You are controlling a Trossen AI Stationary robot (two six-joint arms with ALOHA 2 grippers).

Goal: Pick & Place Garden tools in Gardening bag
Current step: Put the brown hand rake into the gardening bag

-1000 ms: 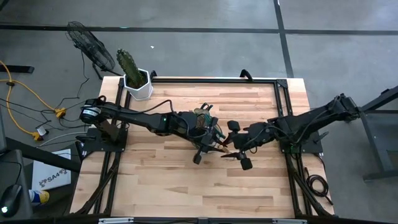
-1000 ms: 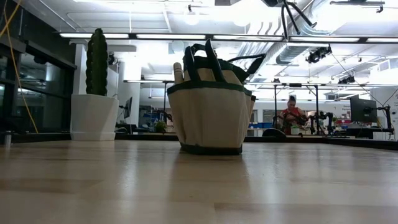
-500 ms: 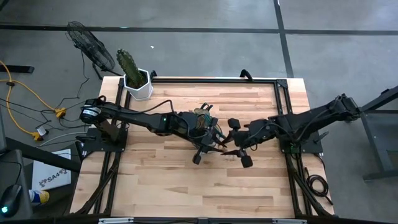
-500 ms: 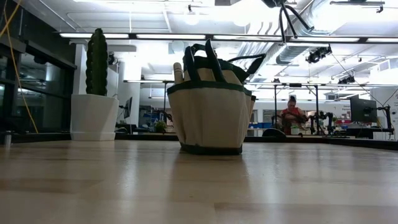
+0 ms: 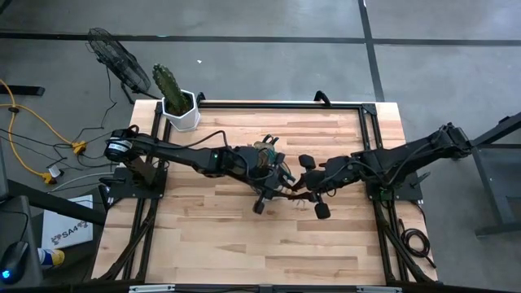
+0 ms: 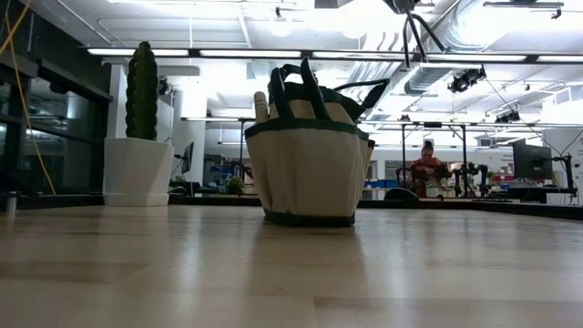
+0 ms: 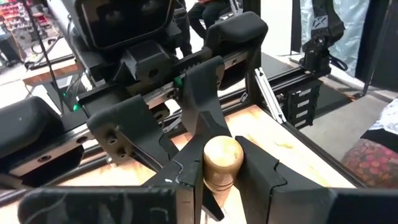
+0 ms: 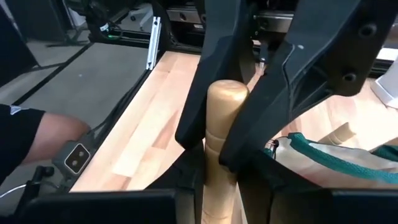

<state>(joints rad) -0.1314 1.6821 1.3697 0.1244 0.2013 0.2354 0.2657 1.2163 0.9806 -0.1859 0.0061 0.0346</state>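
Low view: gardening bag (image 6: 308, 164) stands upright on the table (image 6: 291, 273), center, tan with green trim, loop handles up. A wooden handle (image 6: 260, 106) pokes out at its left rim. Potted cactus (image 6: 138, 137) stands far left. A person (image 6: 426, 168) sits in the room behind.

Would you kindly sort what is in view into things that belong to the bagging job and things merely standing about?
Belonging to the job:
- tan fabric gardening bag with green trim
- wooden tool handle, gripped by both the left gripper and the right gripper

Standing about:
- green cactus in white pot
- black fan
- yellow cable
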